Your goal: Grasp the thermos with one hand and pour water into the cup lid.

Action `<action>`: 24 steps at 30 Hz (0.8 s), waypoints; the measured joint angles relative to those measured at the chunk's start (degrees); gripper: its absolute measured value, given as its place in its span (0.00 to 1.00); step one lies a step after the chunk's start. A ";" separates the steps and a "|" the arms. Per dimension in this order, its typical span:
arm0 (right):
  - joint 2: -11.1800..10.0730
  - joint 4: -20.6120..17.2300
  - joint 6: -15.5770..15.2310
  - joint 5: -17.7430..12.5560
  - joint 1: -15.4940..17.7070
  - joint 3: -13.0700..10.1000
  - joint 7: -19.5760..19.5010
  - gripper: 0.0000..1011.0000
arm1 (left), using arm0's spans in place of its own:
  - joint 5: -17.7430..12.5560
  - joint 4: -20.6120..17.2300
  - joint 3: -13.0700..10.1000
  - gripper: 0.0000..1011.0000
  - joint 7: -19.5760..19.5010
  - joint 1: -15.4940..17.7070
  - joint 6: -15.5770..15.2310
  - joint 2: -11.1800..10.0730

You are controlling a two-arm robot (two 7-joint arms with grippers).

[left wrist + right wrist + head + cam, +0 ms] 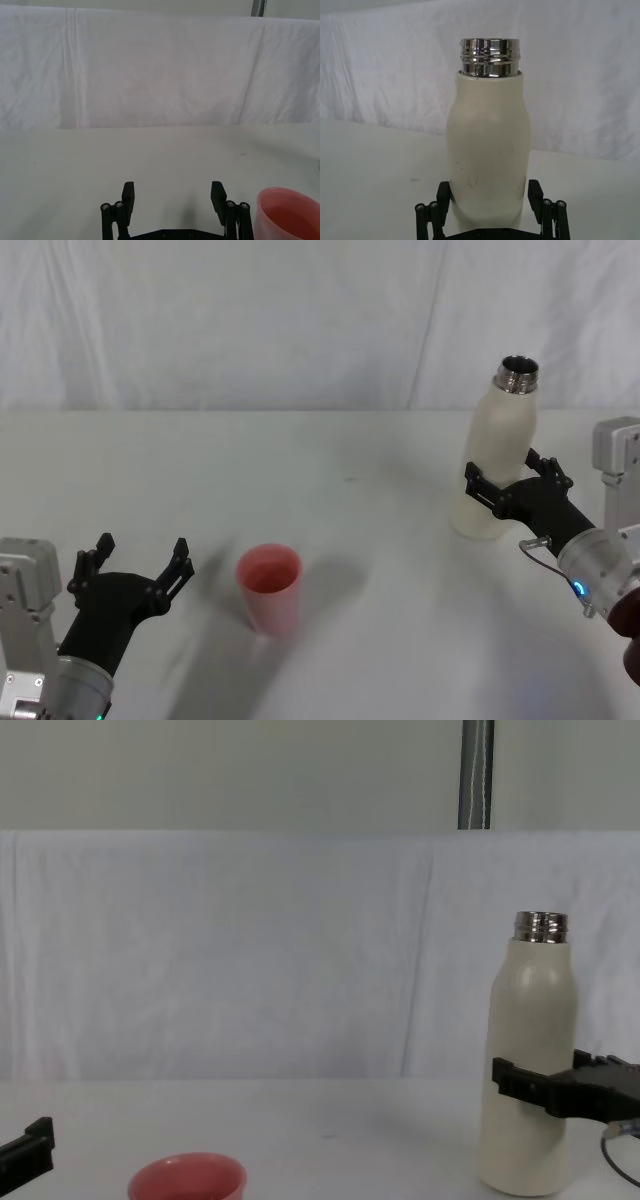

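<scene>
A staged test room or lab, not a home: the table [300,450] has a plain, smooth white top, a creased white sheet [250,950] hangs as backdrop, and a bare metal pole [476,775] rises behind it against a blank wall.

Bare table [380,500] is lying open between the cup [270,589] and the thermos [497,455], well right of the cup. The left tool [140,560] is standing just left of the cup, fingers spread, blocking that side.
</scene>
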State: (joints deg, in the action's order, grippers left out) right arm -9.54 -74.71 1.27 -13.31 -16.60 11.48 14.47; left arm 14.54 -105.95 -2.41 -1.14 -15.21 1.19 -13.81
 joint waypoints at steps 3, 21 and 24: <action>-0.46 -1.11 -0.53 -0.16 0.98 -0.21 -0.20 0.99 | 0.00 0.00 0.00 0.99 0.00 0.00 0.00 0.00; -3.10 -8.44 -3.55 -0.23 7.03 -0.98 -1.29 0.99 | 0.00 0.00 0.00 0.99 0.00 0.00 0.00 0.00; -3.27 -9.50 -3.55 -0.18 7.85 -1.03 -1.42 0.99 | 0.00 0.00 0.00 0.99 0.00 0.00 0.00 0.00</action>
State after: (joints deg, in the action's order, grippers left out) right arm -12.81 -84.21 -2.28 -13.49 -8.75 10.45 13.05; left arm 14.54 -105.95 -2.41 -1.14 -15.21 1.19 -13.81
